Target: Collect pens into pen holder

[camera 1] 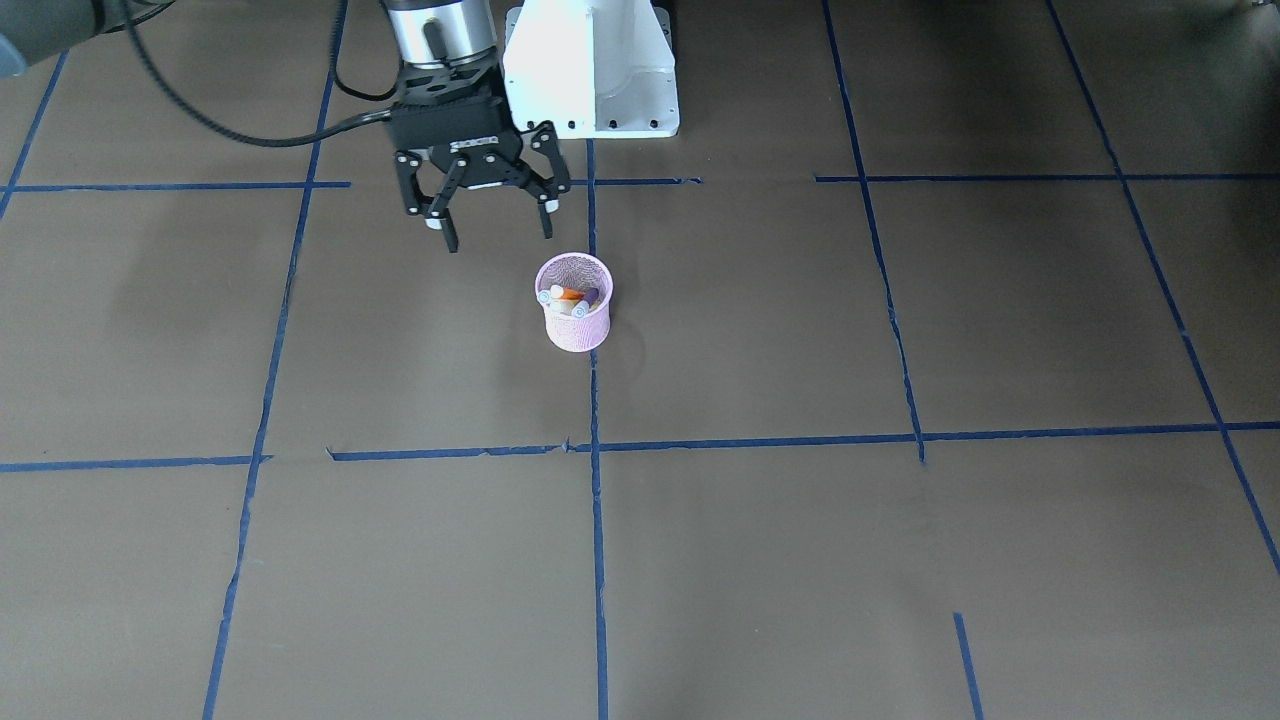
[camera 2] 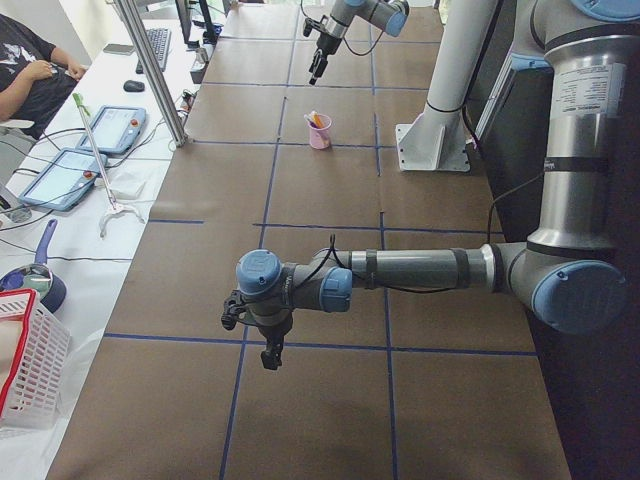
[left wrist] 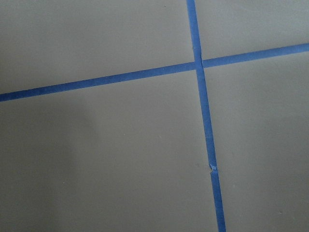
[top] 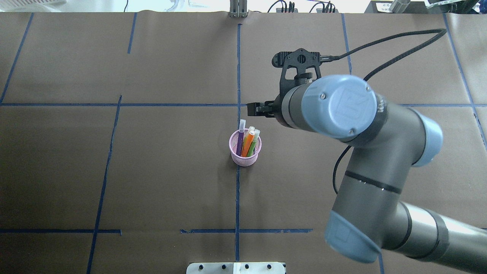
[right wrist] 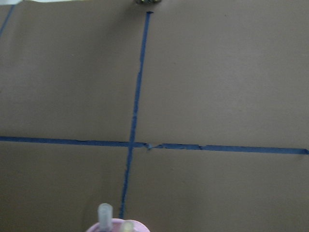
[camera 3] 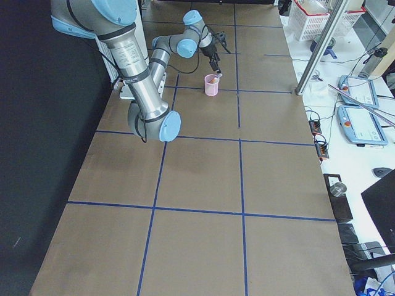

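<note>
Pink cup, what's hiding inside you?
Inside the pink cup stand a purple pen, an orange pen and a green pen, caps up. Their lower ends and the cup's floor are covered.

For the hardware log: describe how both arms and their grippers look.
Both arms are grey tubes with pale blue joint caps: the right arm, the left arm. A black cable runs to the right wrist. The right gripper is black, with linked fingers and black tips. The left gripper is black too; a white label marks that arm.
</note>
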You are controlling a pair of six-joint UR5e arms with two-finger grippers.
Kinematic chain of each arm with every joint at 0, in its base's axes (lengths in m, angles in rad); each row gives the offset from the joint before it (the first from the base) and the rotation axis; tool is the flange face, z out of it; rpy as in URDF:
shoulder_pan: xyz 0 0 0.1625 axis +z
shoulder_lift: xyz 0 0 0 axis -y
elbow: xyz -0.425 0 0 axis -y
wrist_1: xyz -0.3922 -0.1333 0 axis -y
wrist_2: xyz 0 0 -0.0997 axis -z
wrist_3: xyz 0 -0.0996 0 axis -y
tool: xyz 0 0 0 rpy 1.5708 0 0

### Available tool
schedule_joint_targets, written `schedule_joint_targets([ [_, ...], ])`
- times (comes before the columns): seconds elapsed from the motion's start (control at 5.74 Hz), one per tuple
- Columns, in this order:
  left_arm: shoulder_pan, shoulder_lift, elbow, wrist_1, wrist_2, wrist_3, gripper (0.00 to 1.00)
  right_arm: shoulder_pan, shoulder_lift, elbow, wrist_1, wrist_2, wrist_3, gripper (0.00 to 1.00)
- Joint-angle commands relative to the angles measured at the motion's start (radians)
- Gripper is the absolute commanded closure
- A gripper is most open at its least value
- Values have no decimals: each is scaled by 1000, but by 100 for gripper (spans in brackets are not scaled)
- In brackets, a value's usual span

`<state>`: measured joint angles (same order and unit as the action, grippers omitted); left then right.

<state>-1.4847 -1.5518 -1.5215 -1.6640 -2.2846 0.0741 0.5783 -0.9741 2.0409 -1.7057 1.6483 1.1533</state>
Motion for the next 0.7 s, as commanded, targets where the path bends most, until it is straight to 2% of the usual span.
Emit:
schedule_joint_targets([
  [0.0, 1, -7, 6, 0, -1, 3, 0, 211, -110, 1, -115, 326, -257, 0],
  [0.35, 3, -13, 14, 0, -7, 3, 0, 439, -313, -31, -115, 502, -561, 0],
  [0.52, 3, -14, 20, -2, -9, 3, 0, 556, -369, -81, -114, 584, -699, 0],
])
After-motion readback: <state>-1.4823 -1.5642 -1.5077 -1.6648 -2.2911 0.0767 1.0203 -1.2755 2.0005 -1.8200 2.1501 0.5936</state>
